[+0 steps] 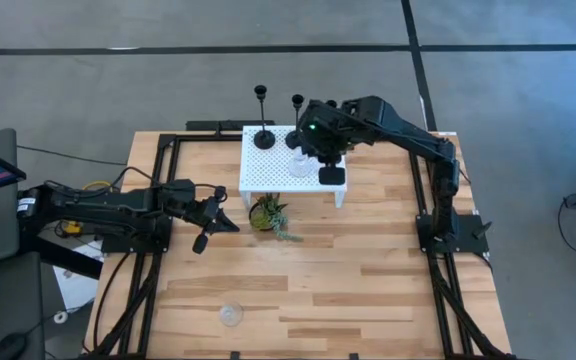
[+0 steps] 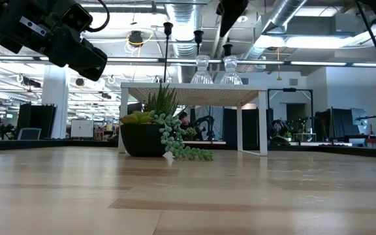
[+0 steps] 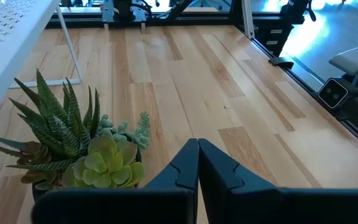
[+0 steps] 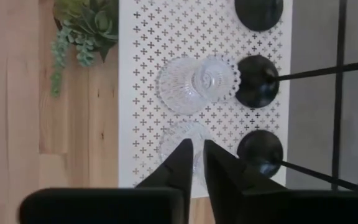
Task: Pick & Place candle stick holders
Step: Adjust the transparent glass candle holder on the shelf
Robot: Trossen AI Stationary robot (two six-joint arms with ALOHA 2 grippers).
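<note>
Three black candle stick holders stand by their round bases [image 4: 257,81] along the far edge of the white perforated stand [image 1: 268,175]; their stems rise in the low view [image 2: 168,52]. Two clear glass holders [image 4: 196,84] [image 4: 182,140] stand on the stand beside them, and a third glass holder [image 1: 230,315] sits on the table near its front edge. My right gripper [image 4: 197,162] hangs shut above the stand, pointing down over the nearer glass holder, clear of it in the low view [image 2: 230,16]. My left gripper [image 3: 197,149] is shut and empty, left of the plant.
A small green potted plant [image 1: 268,215] stands on the table at the stand's near left corner, just ahead of my left gripper. A black frame [image 1: 158,200] runs along the table's left, right and far sides. Bare wood lies across the table's middle and near right.
</note>
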